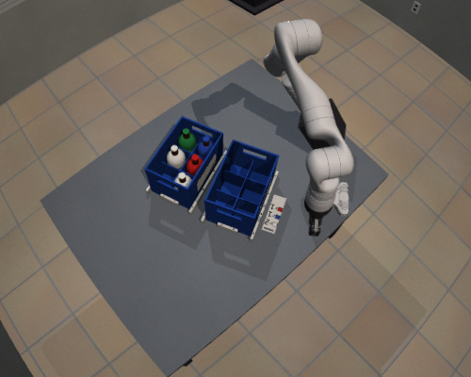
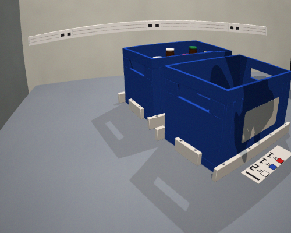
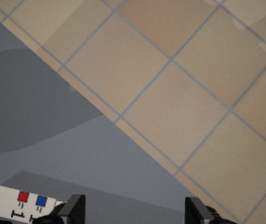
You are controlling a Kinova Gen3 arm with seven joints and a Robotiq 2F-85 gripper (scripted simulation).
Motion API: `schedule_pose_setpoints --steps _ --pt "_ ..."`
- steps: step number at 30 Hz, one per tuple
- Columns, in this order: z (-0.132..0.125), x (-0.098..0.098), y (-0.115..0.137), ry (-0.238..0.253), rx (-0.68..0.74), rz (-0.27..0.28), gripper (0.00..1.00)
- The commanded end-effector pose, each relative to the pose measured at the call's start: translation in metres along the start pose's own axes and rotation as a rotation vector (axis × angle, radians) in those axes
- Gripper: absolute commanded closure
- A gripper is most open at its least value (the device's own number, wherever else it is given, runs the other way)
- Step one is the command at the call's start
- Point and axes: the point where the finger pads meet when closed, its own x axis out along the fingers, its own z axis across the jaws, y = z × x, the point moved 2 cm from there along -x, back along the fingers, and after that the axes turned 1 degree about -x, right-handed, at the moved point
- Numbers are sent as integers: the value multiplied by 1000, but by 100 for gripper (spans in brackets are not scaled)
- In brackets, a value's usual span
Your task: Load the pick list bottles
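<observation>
The pick list [image 1: 280,202] [image 2: 283,152] [image 3: 3,200], read from its bar, shows white 2, blue 1, red 1. The empty crate [image 1: 220,217] [image 2: 194,123] stands level beside it, with no bottles in its compartments. The other crate [image 1: 157,182] [image 2: 138,87] holds a green-capped bottle [image 1: 186,140], a blue one [image 1: 204,148], a red one [image 1: 194,166] and two white ones, one at the left [image 1: 175,158] and one nearer the front [image 1: 183,181]. My gripper [image 1: 315,231] [image 3: 135,207] is partly open and empty, right of the list, near the table edge.
Pale rails [image 1: 265,205] [image 2: 252,148] line the crates' bases. The crates stand close side by side on the grey table [image 1: 126,283] [image 2: 63,175]. The arm [image 1: 315,104] reaches over the table's right side. The wrist view shows the table edge and floor tiles [image 3: 184,120].
</observation>
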Motion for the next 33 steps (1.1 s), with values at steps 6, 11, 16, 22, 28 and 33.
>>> schedule_pose_setpoints --steps 6,11,16,22,28,33 --pt "-18 0 25 3 -76 -14 33" --pt "-35 1 44 16 -236 -47 33" --pt "-49 2 59 18 -268 -54 33" --pt "-64 3 73 28 -398 -84 33" --pt "-81 4 88 33 -463 -98 33" --pt "-81 4 88 33 -463 -98 33"
